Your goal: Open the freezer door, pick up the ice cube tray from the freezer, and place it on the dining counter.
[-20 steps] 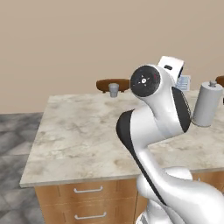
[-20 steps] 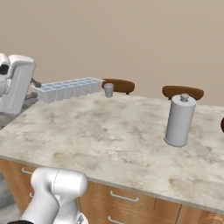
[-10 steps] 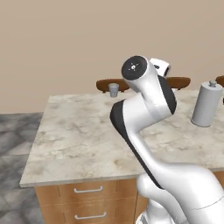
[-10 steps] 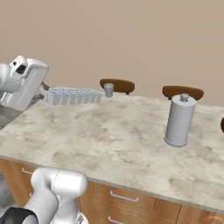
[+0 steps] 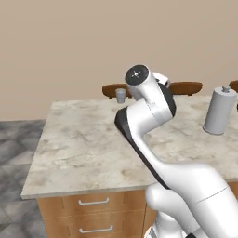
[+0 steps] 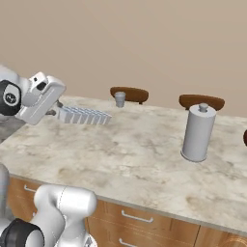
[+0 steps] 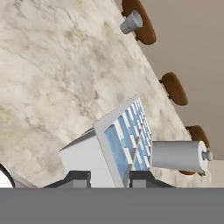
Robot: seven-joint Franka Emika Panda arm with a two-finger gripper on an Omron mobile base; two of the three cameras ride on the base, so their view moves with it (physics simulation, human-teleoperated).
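My gripper (image 6: 60, 112) is shut on one end of the ice cube tray (image 6: 85, 116), a white tray with pale-blue cells. It holds the tray roughly level, a little above the left part of the dining counter (image 6: 125, 157). In the hand view the tray (image 7: 119, 146) sticks out from between the two dark fingertips (image 7: 78, 177), with the marbled counter (image 7: 48, 74) beneath it. In the left base view my own arm covers the tray, and the counter (image 5: 83, 144) lies under the arm. The freezer and the freezer door are out of view.
A tall grey canister (image 6: 197, 133) stands on the right part of the counter. A small grey cup (image 6: 119, 99) sits at the far edge. Brown stools (image 6: 129, 93) line the far side. Wooden drawers with silver handles (image 5: 93, 201) run below the near edge.
The hand has swung forward and down with the tray. In the right base view the tray now hangs lower and a little further right over the counter.
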